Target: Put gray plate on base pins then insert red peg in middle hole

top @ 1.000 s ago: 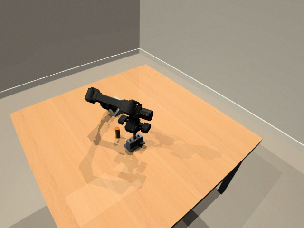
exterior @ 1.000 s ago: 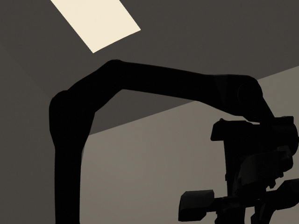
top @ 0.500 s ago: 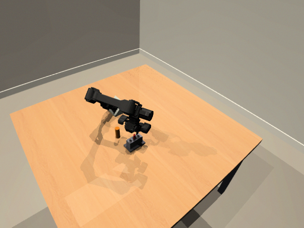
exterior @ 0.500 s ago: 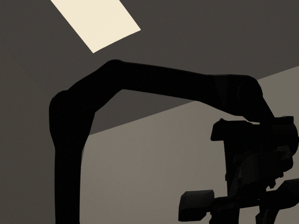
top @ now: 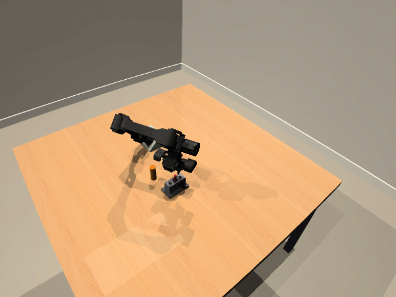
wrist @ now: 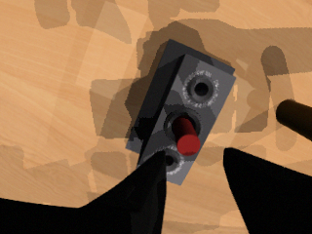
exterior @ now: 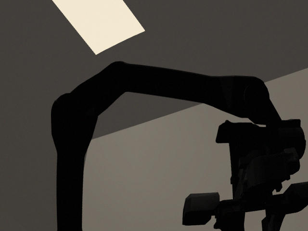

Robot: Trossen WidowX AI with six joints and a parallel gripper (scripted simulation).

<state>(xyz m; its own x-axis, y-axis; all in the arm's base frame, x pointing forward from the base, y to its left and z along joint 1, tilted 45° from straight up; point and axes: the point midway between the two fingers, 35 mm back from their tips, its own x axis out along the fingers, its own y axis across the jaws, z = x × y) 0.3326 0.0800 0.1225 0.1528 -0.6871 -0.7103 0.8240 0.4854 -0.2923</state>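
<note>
The gray plate sits on the dark base and looks flat, with a ringed hole at each end. The red peg stands in the plate's middle hole, its upper part sticking out above the top face. How deep it reaches is hidden. My gripper is open just above it. In the wrist view one dark finger is left of the peg and the other right, with gaps on both sides. The exterior view shows only the dark arm and gripper body.
An upright orange-topped cylinder stands on the wooden table close to the base, at the right edge of the wrist view. The arm reaches over the table from behind, and its shadows fall around the base.
</note>
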